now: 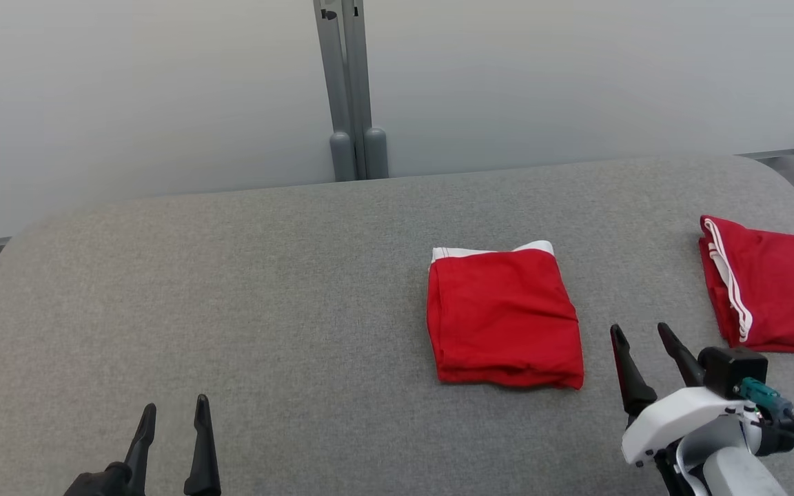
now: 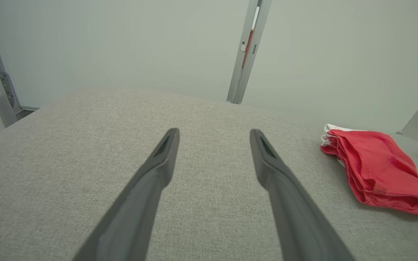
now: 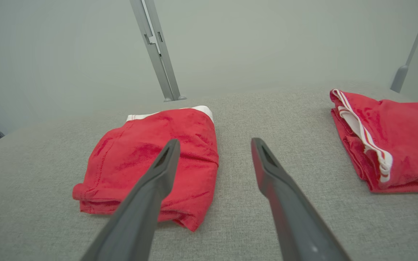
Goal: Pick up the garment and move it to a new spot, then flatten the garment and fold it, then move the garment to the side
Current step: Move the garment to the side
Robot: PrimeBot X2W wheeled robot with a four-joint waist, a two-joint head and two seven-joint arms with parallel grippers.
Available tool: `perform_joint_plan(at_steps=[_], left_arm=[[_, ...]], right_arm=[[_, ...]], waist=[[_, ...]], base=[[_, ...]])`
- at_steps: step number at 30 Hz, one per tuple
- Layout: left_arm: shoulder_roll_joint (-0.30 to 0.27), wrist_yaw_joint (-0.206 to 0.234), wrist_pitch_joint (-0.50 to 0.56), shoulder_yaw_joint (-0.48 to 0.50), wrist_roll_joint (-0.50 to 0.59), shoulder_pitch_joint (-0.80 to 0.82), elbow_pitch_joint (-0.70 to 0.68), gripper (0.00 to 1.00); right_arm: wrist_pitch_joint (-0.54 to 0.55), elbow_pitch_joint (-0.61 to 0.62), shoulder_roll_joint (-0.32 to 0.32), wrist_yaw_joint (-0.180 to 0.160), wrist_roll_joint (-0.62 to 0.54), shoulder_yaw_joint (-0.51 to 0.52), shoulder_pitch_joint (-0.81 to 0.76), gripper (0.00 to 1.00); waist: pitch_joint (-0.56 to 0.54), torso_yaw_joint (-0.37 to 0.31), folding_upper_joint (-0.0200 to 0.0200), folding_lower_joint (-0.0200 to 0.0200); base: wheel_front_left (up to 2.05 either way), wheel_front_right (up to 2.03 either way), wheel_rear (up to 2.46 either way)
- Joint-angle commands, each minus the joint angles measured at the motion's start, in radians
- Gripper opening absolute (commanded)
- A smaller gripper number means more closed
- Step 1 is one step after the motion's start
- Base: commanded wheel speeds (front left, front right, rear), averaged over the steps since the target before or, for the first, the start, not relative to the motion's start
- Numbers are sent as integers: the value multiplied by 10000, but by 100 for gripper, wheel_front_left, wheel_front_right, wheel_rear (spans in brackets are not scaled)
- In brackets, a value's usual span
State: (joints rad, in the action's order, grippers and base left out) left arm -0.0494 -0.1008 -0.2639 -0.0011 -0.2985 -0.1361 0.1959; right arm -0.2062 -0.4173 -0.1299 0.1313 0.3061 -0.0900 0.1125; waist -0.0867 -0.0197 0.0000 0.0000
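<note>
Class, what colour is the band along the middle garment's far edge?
White; the band shows best in right wrist view.

The bottom edge cuts off the left gripper and the right edge the second red garment, perhaps halfway

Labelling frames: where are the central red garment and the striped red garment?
central red garment (image 1: 504, 317), head view, middle of its top face.
striped red garment (image 1: 783, 289), head view, red cloth beside stripes.
</note>
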Motion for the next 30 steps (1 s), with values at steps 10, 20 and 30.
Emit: perform_joint_plan(at_steps=[10, 20, 30], left_arm=[[-28, -23, 0, -398, 6, 91, -213, 100], [-25, -130, 0, -587, -30, 554, -243, 100], [-25, -109, 0, -967, -179, 815, -224, 100]], right_arm=[[2354, -568, -431, -11, 228, 783, 1596, 100], [3794, -2171, -1001, -12, -247, 1333, 2466, 100], [4106, -3782, -789, -11, 127, 1421, 2851, 100]], waist=[[726, 1239, 0, 0], [1633, 2456, 0, 0], [2155, 2914, 0, 0]], base=[[0, 0, 0], [0, 0, 0], [0, 0, 0]])
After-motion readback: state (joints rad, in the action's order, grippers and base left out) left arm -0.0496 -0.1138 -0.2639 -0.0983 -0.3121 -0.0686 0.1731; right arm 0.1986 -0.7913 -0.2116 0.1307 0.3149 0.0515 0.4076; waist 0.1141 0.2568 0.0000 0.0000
